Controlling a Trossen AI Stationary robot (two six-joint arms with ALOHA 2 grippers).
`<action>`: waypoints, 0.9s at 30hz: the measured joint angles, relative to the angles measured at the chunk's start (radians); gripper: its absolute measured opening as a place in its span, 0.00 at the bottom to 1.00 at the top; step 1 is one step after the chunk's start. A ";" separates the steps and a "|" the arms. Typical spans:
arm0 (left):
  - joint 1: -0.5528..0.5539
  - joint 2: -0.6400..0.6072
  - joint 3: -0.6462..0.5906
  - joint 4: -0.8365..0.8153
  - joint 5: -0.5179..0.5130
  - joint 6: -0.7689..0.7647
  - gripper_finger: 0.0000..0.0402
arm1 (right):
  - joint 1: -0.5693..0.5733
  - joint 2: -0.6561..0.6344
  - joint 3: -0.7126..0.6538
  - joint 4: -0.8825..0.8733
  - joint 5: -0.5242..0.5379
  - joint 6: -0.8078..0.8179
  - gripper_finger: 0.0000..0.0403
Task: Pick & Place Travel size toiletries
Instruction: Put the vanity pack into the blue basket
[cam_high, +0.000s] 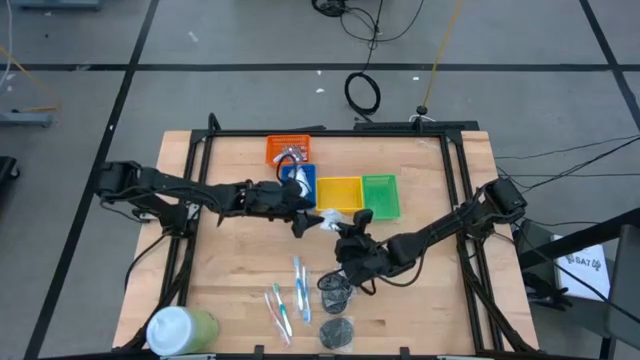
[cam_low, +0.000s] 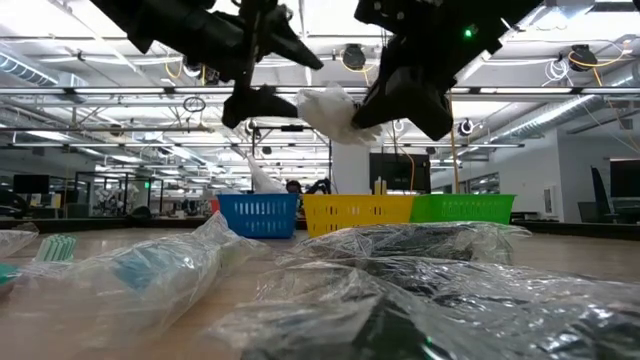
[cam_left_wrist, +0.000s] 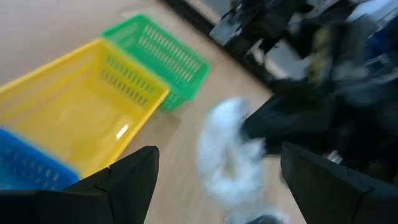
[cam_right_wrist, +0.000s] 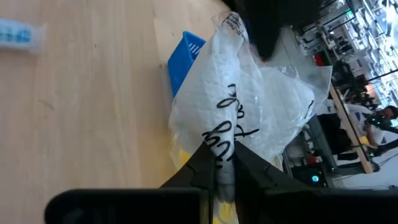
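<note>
A white wrinkly packet (cam_right_wrist: 249, 106) is pinched in the closed right gripper (cam_right_wrist: 221, 165), above the table near the yellow tray (cam_high: 340, 193). The wide-open, empty left gripper (cam_left_wrist: 214, 180) faces it. The packet should be carried squarely over a tray before it is released.

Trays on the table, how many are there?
4, in a cluster at the table's far middle: orange tray farthest back, then blue tray, yellow tray and green tray side by side.

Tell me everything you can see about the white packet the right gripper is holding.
The white packet is a wrinkled, clear-and-white plastic wrapper with black lettering. The right gripper is shut on one edge and holds it in the air above the table, near the yellow tray. The left gripper is open on either side of it, not touching.
</note>
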 joint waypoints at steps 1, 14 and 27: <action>0.000 -0.001 0.001 0.009 0.000 0.002 0.82 | 0.000 0.000 -0.002 -0.002 0.000 0.000 0.05; -0.020 0.044 0.001 0.040 0.001 0.015 0.82 | -0.026 0.000 -0.003 0.227 0.025 -0.195 0.05; -0.017 0.054 0.001 0.155 0.134 0.181 0.45 | -0.028 -0.001 -0.001 0.279 -0.033 -0.187 0.13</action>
